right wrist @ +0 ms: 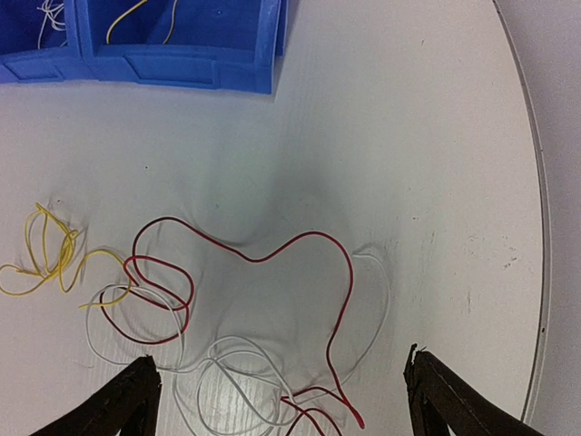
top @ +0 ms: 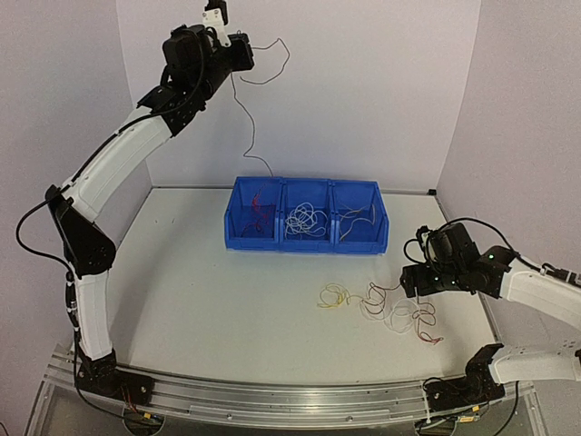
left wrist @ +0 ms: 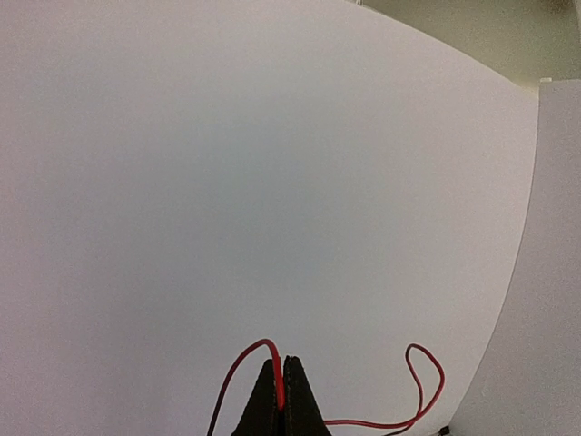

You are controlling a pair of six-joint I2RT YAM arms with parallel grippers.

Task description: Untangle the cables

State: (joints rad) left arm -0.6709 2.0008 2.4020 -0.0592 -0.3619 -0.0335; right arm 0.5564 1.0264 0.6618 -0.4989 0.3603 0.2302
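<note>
The cables (top: 386, 307) are lying in a loose tangle on the white table (top: 200, 300), near the right front, just in front of the blue bin (top: 304, 243). From the right wrist view the tangle is sorting itself into colours: a yellow wire (right wrist: 45, 259) is bunching up at the left, a long red wire (right wrist: 272, 254) is looping through the middle, and a white wire (right wrist: 227, 372) is curling under and around it. Where the strands are crossing it is hard to say which is lying on top, and the lower end of the tangle is running out of the bottom of that view.

One more strand, a held red wire (left wrist: 245, 359), is hanging high above the table. The left gripper (top: 247, 56) is raised up against the back wall with its fingers pinched together on this wire; the wrist view is showing only the fingertips, cut off at the bottom edge. In the overhead view the strand is looking thin and dark as it is trailing down towards the left end of the bin, and I cannot make out where its lower end is finishing.

The right gripper (right wrist: 281, 400) is hovering low over the tangle with its fingers spread wide apart, gripping nothing.

The bin is holding sorted wires: red in the left compartment, white in the middle, and a few fine strands in the right one, too thin from above to be sure of their colour.
</note>
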